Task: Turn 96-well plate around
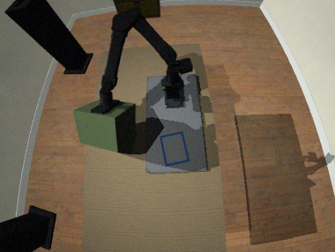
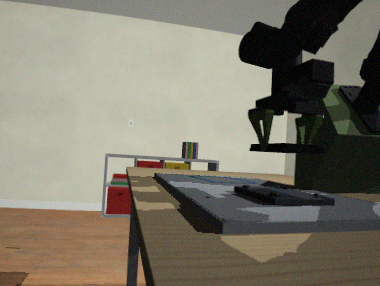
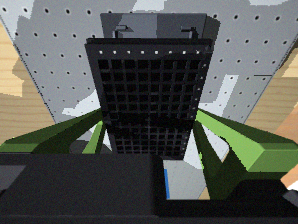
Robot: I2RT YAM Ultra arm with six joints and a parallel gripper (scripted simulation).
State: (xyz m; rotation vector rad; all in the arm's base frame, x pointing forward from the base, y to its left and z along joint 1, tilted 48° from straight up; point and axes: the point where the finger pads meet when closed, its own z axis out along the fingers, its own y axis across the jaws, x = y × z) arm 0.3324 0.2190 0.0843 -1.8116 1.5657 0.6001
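Open air separates the lifted plate [image 2: 286, 147] from the nest [image 2: 282, 194]; the green pedestal [image 2: 334, 165] crowds one side.

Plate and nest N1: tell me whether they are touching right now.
Apart. The exterior view shows the 96-well plate held level in the gripper, with wall visible between it and the nest N1 on the deck below.

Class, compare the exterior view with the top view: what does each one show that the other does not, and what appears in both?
Only the exterior view shows the plate held level in the air, clear of the dark nest, plus a shelf unit by the wall. Only the top view shows the blue taped outline as a full rectangle. Both show the gripper, the green pedestal and the grey deck.
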